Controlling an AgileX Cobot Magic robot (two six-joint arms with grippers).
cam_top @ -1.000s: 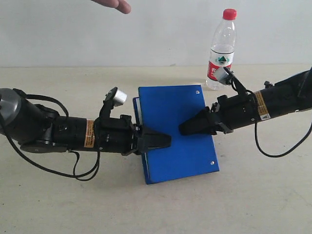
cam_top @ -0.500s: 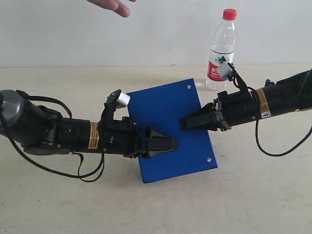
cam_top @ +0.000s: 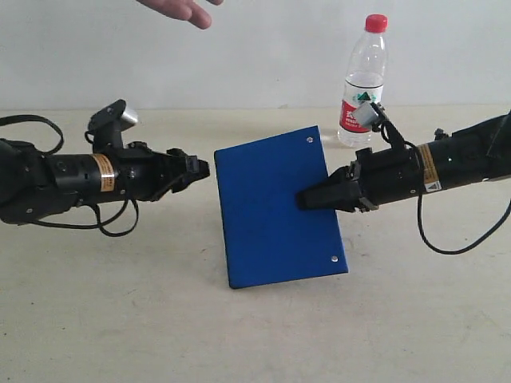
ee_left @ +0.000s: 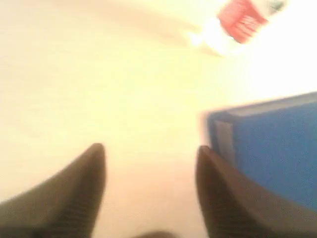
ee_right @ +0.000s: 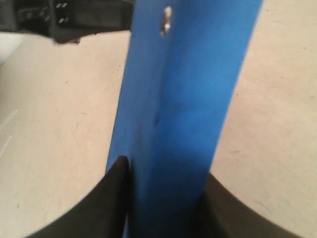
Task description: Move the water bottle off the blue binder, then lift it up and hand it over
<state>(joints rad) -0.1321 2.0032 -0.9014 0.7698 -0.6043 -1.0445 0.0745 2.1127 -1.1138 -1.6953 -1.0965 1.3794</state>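
Pinching the blue binder (cam_top: 275, 207) by its right edge with the right gripper (cam_top: 307, 198), jaws clamped on the two faces of the cover. Holding it tilted, far edge raised, near edge low toward the desk (cam_top: 120, 319), touching or not hard to tell. Just beside the binder's far left corner, the left gripper (cam_top: 200, 169), jaws apart, nothing between them, apparently not touching the cover. Just beyond the binder's far right corner, the water bottle (cam_top: 364, 84), upright on the desk, off the cover already, close beside the right arm. High beyond the binder's far left corner, a hand (cam_top: 180, 8), only fingers showing, presumably waiting for the handover. Plenty to go wrong from here. A one-sided pinch on a wide flat cover: apt to pivot or slide out under any quick swing, then slap down flat. Could sweep that raised corner, or the right arm, into the bottle, toppling a tall, light, narrow-footed thing. Could also catch the left gripper's tip on the binder's left edge during any reach back in, twisting the cover in the pinch. On containers: bottle clear, red cap on, fill level unreadable against the pale wall, so little spill risk with that cap seated. Binder shut, contents hidden.
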